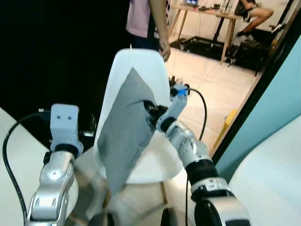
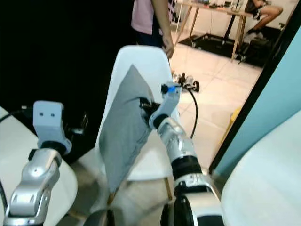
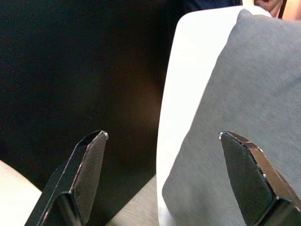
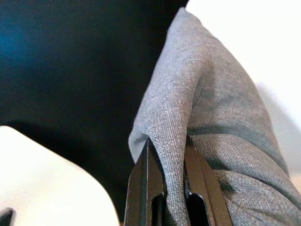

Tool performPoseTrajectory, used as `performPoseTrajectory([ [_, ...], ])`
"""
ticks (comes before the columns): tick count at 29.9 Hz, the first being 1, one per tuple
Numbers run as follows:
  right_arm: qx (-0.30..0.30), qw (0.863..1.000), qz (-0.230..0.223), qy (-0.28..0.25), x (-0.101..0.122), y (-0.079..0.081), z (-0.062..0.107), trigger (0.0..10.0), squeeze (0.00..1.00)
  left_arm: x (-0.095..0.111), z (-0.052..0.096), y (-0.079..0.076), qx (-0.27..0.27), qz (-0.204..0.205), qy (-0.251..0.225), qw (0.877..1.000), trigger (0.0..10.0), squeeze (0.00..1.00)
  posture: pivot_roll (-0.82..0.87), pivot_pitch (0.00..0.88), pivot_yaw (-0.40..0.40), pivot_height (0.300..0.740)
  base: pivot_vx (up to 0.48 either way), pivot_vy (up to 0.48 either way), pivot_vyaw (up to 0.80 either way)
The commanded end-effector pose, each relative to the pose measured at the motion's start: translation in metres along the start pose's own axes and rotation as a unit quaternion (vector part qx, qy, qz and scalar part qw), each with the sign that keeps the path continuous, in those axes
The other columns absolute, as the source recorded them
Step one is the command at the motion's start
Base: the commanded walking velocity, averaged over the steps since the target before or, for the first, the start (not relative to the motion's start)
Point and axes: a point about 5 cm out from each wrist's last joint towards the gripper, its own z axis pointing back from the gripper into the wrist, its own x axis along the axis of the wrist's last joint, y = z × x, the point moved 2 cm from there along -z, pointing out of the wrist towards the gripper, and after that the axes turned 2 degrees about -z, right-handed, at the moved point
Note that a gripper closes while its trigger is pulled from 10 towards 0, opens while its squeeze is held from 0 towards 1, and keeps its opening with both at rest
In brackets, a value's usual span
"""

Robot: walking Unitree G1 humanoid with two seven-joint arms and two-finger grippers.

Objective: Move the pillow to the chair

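Grey pillow standing on edge against backrest of white chair, lower corner hanging past seat front. Right pincer clenched on pillow's edge, approx mid-height, fabric pinched betw 2 fingers. Left pincer released, fingers spread wide, raised just left of chair, not touching pillow. Person standing behind chair, w/ hand near backrest top.

head eyes: downward, share chair | wrists: close on pillow
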Motion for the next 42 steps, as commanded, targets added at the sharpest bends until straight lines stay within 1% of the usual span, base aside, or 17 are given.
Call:
performPoseTrajectory([
  [1,0.018,0.999,-0.023,-0.019,0.011,0.010,-0.007,10.0,0.00,0.004,0.000,-0.004,-0.003,-0.002,-0.005,1.000,10.0,0.00,0.13,0.000,-0.104,0.570,0.000,0.000,0.00],
  [4,0.009,0.998,-0.054,-0.033,0.022,0.012,-0.015,10.0,0.00,0.005,0.002,-0.006,-0.004,-0.003,-0.006,1.000,10.0,0.00,0.14,0.000,-0.110,0.560,0.000,0.000,0.00],
  [8,-0.018,0.997,-0.065,-0.040,0.027,0.010,-0.021,10.0,0.00,0.008,0.004,-0.008,-0.005,-0.006,-0.010,1.000,10.0,0.00,0.15,0.000,-0.115,0.545,0.000,0.000,0.00],
  [16,-0.067,0.996,-0.048,-0.036,0.025,-0.001,-0.022,10.0,0.00,0.015,0.007,-0.009,-0.005,-0.011,-0.018,1.000,10.0,0.00,0.17,0.000,-0.117,0.520,0.000,0.000,0.00],
  [18,-0.107,0.994,-0.002,-0.014,0.018,-0.013,-0.018,10.0,0.00,0.017,0.009,-0.008,-0.004,-0.013,-0.019,1.000,10.0,0.00,0.18,0.000,-0.118,0.510,0.000,0.000,0.00],
  [20,-0.119,0.993,0.015,-0.006,0.016,-0.017,-0.017,10.0,0.00,0.017,0.010,-0.008,-0.004,-0.014,-0.019,1.000,10.0,0.00,0.18,0.000,-0.118,0.505,0.000,0.000,0.00],
  [21,-0.132,0.990,0.053,0.007,0.013,-0.022,-0.015,10.0,0.00,0.018,0.011,-0.007,-0.004,-0.014,-0.019,1.000,10.0,0.00,0.18,0.000,-0.116,0.500,0.000,0.000,0.00],
  [22,-0.132,0.990,0.053,0.007,0.013,-0.022,-0.015,10.0,0.00,0.018,0.011,-0.007,-0.004,-0.014,-0.019,1.000,10.0,0.00,0.18,0.000,-0.116,0.500,0.000,0.000,0.00],
  [23,-0.146,0.979,0.134,0.046,0.004,-0.029,-0.011,10.0,0.00,0.019,0.013,-0.006,-0.003,-0.015,-0.018,1.000,10.0,0.00,0.18,0.000,-0.113,0.495,0.000,0.000,0.00],
  [25,-0.146,0.979,0.134,0.046,0.004,-0.029,-0.011,10.0,0.00,0.019,0.013,-0.006,-0.003,-0.015,-0.018,1.000,10.0,0.00,0.18,0.000,-0.113,0.495,0.000,0.000,0.00],
  [26,-0.155,0.959,0.215,0.100,-0.011,-0.038,-0.005,10.0,0.00,0.019,0.013,-0.006,-0.003,-0.015,-0.017,1.000,10.0,0.00,0.18,0.000,-0.115,0.495,0.000,0.000,0.00],
  [28,-0.155,0.959,0.215,0.100,-0.011,-0.038,-0.005,10.0,0.00,0.019,0.013,-0.006,-0.003,-0.015,-0.017,1.000,10.0,0.00,0.18,0.000,-0.115,0.495,0.000,0.000,0.00],
  [29,-0.158,0.952,0.235,0.117,-0.016,-0.042,-0.003,10.0,0.00,0.020,0.014,-0.006,-0.003,-0.016,-0.016,1.000,10.0,0.00,0.18,0.000,-0.115,0.495,0.000,0.000,0.00],
  [32,-0.161,0.947,0.245,0.129,-0.020,-0.045,-0.001,10.0,0.00,0.020,0.014,-0.006,-0.003,-0.016,-0.015,1.000,10.0,0.00,0.18,0.000,-0.115,0.495,0.000,0.000,0.00],
  [34,-0.165,0.938,0.256,0.167,-0.035,-0.057,0.009,10.0,0.00,0.021,0.016,-0.006,-0.002,-0.017,-0.014,1.000,10.0,0.00,0.19,0.000,-0.126,0.495,0.000,0.000,0.00],
  [41,-0.172,0.934,0.257,0.178,-0.041,-0.063,0.014,10.0,0.00,0.021,0.019,-0.004,0.002,-0.018,-0.011,1.000,10.0,0.00,0.19,0.008,-0.130,0.495,0.000,0.000,0.00],
  [42,-0.181,0.934,0.253,0.176,-0.042,-0.066,0.016,10.0,0.53,0.021,0.021,-0.004,0.003,-0.018,-0.008,1.000,10.0,0.00,0.20,0.014,-0.129,0.495,0.000,0.000,0.00],
])
